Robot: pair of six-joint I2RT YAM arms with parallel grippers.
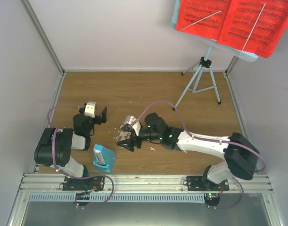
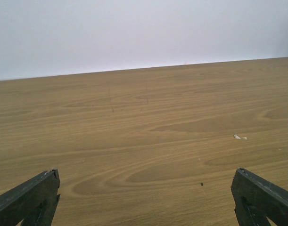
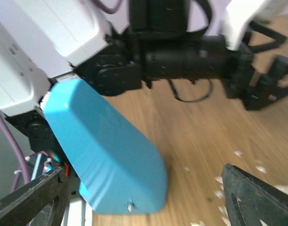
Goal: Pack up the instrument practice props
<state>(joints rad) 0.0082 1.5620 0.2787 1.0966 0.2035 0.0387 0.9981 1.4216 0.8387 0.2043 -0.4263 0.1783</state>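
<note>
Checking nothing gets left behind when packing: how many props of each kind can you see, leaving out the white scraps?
Music stand: 1
Red sheet-music pages: 2
Blue box: 1
Total: 4

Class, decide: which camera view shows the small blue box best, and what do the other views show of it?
The right wrist view: the small blue rounded box looms large and close, though slightly blurred and partly cut off by the arm above it. The top external view shows it whole but tiny. The left wrist view shows none of it.
</note>
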